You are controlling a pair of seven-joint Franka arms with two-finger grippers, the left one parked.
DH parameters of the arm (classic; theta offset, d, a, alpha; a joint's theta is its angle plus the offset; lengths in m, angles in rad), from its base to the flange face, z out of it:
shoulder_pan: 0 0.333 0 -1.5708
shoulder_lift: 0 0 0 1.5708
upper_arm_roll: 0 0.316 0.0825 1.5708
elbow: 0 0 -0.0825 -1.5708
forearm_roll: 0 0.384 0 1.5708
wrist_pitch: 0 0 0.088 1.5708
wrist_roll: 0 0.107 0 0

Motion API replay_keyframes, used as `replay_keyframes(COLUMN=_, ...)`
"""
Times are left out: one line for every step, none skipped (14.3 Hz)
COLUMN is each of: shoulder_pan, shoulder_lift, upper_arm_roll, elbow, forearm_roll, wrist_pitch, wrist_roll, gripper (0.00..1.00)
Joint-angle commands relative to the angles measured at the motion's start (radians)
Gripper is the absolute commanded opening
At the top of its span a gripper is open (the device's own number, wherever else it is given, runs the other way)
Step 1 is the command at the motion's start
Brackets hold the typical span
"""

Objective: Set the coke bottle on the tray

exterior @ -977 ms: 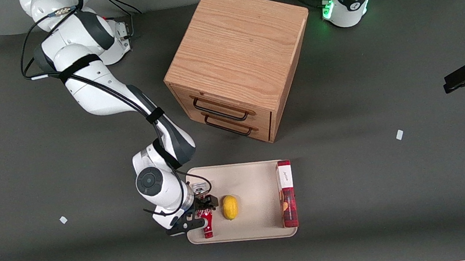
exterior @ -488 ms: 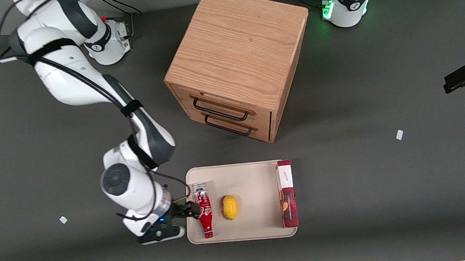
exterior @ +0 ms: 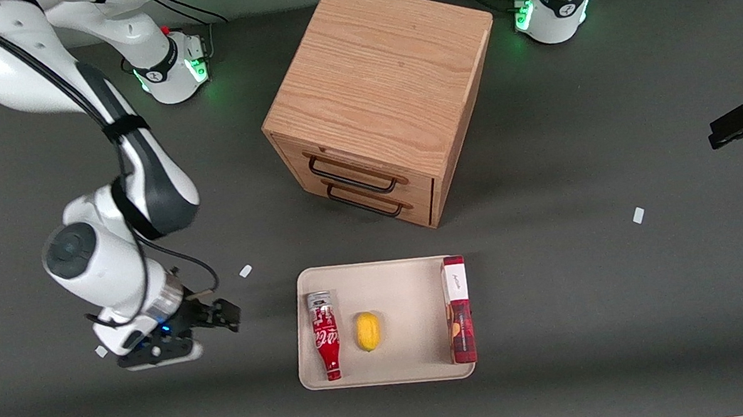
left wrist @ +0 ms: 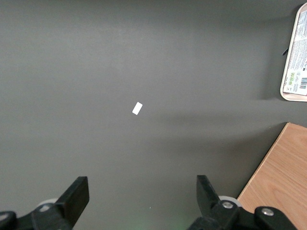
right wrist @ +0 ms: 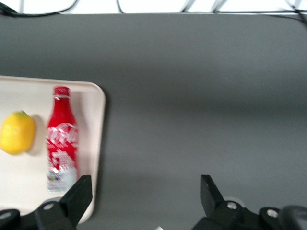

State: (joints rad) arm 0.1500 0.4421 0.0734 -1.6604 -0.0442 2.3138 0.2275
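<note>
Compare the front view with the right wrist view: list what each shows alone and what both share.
Front only: the wooden drawer cabinet, the red box on the tray, and the working arm's open gripper over bare table, apart from the tray.
Right wrist only: nothing extra.
Both: the coke bottle lying on the tray beside the lemon.

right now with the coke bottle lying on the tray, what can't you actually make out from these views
- Red box: front view, label print too small to read; left wrist view shows only a strip, the rest cut by the frame edge.
- Coke bottle: right wrist view, blurred, so the small print near its base is unreadable.
- Tray: right wrist view, mostly cut off by the edge.
- Lemon: underside hidden.
- Gripper: open, off the tray toward the working arm's end; height above the table unclear.
</note>
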Motion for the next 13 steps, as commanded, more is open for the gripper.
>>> replay_keyframes(shoulder_pan=-0.006, shoulder_lift=-0.234, upper_arm_roll=-0.041, elbow=-0.232, forearm_roll=0.014, wrist_pitch=-0.058, wrist_roll=-0.043, gripper=1.0)
replay_keyframes(shoulder_pan=-0.006, shoulder_lift=-0.29, upper_arm_roll=-0.058, elbow=-0.258, forearm_roll=0.015, wrist_pitch=-0.104, wrist_roll=-0.069, gripper=1.0)
replay_keyframes(shoulder_pan=-0.006, shoulder_lift=-0.345, upper_arm_roll=-0.072, elbow=-0.283, forearm_roll=0.038, wrist_pitch=-0.147, wrist_roll=-0.082, gripper=1.0)
replay_keyframes(shoulder_pan=-0.006, shoulder_lift=-0.399, upper_arm_roll=-0.092, elbow=-0.311, forearm_roll=0.072, wrist_pitch=-0.189, wrist_roll=-0.091, gripper=1.0)
replay_keyframes(shoulder_pan=-0.006, shoulder_lift=-0.451, upper_arm_roll=-0.112, elbow=-0.329, forearm_roll=0.086, wrist_pitch=-0.236, wrist_roll=-0.099, gripper=1.0)
replay_keyframes(shoulder_pan=-0.006, shoulder_lift=-0.494, upper_arm_roll=-0.124, elbow=-0.332, forearm_roll=0.086, wrist_pitch=-0.298, wrist_roll=-0.103, gripper=1.0)
replay_keyframes(shoulder_pan=-0.006, shoulder_lift=-0.532, upper_arm_roll=-0.141, elbow=-0.329, forearm_roll=0.086, wrist_pitch=-0.367, wrist_roll=-0.105, gripper=1.0)
replay_keyframes(shoulder_pan=-0.004, shoulder_lift=-0.569, upper_arm_roll=-0.159, elbow=-0.328, forearm_roll=0.086, wrist_pitch=-0.423, wrist_roll=-0.105, gripper=1.0)
replay_keyframes(shoulder_pan=-0.006, shoulder_lift=-0.598, upper_arm_roll=-0.173, elbow=-0.328, forearm_roll=0.086, wrist_pitch=-0.465, wrist_roll=-0.106, gripper=1.0)
replay_keyframes(shoulder_pan=-0.004, shoulder_lift=-0.623, upper_arm_roll=-0.191, elbow=-0.325, forearm_roll=0.083, wrist_pitch=-0.499, wrist_roll=-0.108, gripper=1.0)
replay_keyframes(shoulder_pan=-0.004, shoulder_lift=-0.634, upper_arm_roll=-0.199, elbow=-0.309, forearm_roll=0.075, wrist_pitch=-0.53, wrist_roll=-0.106, gripper=1.0)
replay_keyframes(shoulder_pan=-0.004, shoulder_lift=-0.64, upper_arm_roll=-0.202, elbow=-0.276, forearm_roll=0.07, wrist_pitch=-0.568, wrist_roll=-0.106, gripper=1.0)
replay_keyframes(shoulder_pan=-0.004, shoulder_lift=-0.637, upper_arm_roll=-0.204, elbow=-0.238, forearm_roll=0.069, wrist_pitch=-0.617, wrist_roll=-0.106, gripper=1.0)
